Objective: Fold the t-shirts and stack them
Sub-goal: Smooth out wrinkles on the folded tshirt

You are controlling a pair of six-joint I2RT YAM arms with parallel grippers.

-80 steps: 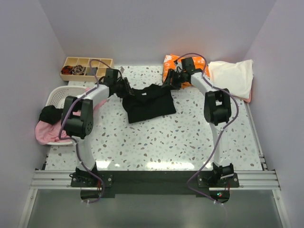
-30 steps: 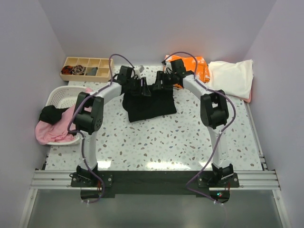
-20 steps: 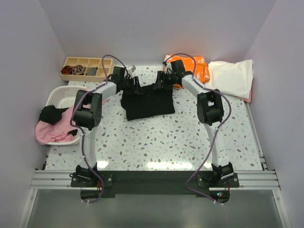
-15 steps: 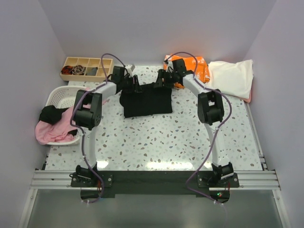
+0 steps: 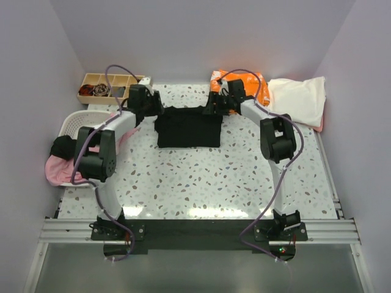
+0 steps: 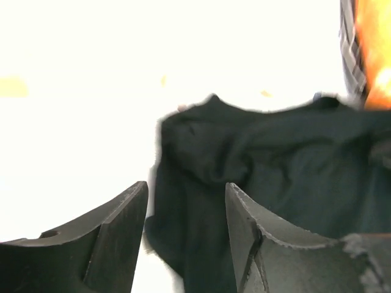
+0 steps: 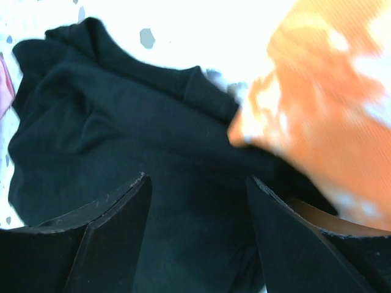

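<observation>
We judge the black t-shirt [image 5: 188,127], a flat rectangle at upper centre of the overhead frame, folded; with left gripper [image 6: 186,190] and right gripper [image 7: 198,180] both spread empty beside its upper corners, next we must grasp it and carry it off for stacking.

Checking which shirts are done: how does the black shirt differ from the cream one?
Colour: the black shirt is dark, the cream shirt pale. Place: the black shirt lies mid-table between the open left gripper and right gripper; the cream shirt sits at the far right, beside the orange shirt. Shape: the black shirt is a flat rectangle; the cream shirt looks puffier. Both lie folded and ungripped.
</observation>
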